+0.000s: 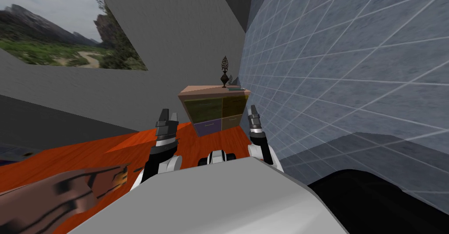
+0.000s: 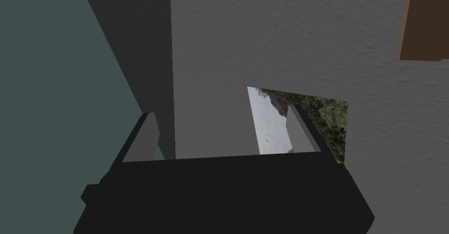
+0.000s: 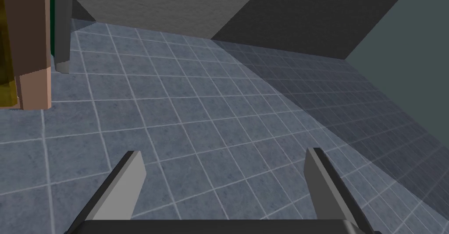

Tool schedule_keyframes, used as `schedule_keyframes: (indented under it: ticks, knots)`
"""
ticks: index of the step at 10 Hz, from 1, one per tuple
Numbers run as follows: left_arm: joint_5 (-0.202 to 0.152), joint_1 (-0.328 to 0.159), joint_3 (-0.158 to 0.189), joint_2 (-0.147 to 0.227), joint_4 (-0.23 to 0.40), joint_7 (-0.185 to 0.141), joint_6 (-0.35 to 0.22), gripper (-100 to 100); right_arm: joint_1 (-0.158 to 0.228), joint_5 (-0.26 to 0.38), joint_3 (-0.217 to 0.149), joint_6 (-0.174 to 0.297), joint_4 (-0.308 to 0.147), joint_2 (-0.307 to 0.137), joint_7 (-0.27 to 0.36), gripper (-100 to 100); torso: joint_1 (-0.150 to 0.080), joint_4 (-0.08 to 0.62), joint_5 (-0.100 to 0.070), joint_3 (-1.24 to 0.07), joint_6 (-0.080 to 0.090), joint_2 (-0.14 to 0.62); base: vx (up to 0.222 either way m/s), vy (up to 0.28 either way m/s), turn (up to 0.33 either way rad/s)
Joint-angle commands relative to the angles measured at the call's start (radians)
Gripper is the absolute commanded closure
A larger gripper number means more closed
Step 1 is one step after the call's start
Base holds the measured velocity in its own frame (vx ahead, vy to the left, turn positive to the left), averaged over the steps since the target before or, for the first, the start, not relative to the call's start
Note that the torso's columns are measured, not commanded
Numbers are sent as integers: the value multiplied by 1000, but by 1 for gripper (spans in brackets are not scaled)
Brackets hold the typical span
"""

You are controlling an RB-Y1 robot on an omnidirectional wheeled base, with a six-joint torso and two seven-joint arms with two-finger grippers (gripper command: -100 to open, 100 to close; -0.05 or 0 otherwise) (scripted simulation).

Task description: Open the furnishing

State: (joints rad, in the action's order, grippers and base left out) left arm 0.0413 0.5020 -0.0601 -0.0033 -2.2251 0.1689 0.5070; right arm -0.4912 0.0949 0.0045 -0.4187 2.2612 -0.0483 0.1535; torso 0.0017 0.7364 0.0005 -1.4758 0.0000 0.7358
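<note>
The left gripper (image 1: 169,115) stands released, its two blades spread wide and gripping nothing. The right gripper (image 3: 223,151) is spread just as wide, also bare, and faces the blue-grey tiled wall (image 1: 351,69). Both forearms are raised side by side, with the fingers pointing to the far end of the room. There the chest of drawers (image 1: 215,108) stands on the orange floor (image 1: 87,152), against the tiled wall on the right and well apart from both grippers. A dark ornament (image 1: 225,71) stands upright on its top.

One cabinet (image 1: 213,91) with four drawer fronts (image 1: 204,109); one tall dark ornament (image 1: 225,70) on top; two hands: left hand (image 1: 169,113), right hand (image 1: 253,109).
</note>
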Motion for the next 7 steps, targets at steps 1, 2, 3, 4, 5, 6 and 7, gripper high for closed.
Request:
schedule_keyframes:
  ticks: [1, 2, 3, 4, 5, 6, 7]
  knots:
    - [0, 0, 0, 0, 0, 0, 0, 0, 8, 15, 0, -13, -12, -57, 40, -100, -2, 1, 0, 0, 0, 2, 24, 34, -20]
    - [0, 0, 0, 0, 0, 0, 0, 0, 12, 27, 0, -22, -18, -82, 71, -100, -2, 2, -1, 0, 0, 2, 44, 45, -46]
    - [0, 0, 0, 0, 0, 0, 0, 0, 18, 40, -1, -32, -25, -104, 100, -100, -2, 1, -1, -1, 0, 2, 62, 87, -47]
    - [0, 0, 0, 0, 0, 0, 0, 0, 24, 55, -1, -44, -32, -122, 128, -100, 1, 1, 0, -1, 0, 1, 75, 100, -49]
    - [0, 0, 0, 0, 0, 0, 0, 0, 24, 55, -1, -44, -32, -122, 144, -100, 1, 1, 0, -1, 0, 1, 49, 71, -15]
    - [0, 0, 0, 0, 0, 0, 0, 0, 31, 72, -1, -56, -40, -138, 181, -100, -2, 2, -1, 0, 0, 3, 40, 73, -37]
    - [0, 0, 0, 0, 0, 0, 0, 0, 31, 72, -1, -56, -40, -138, 187, -100, -3, 2, -1, 1, 0, 3, 33, 51, -20]
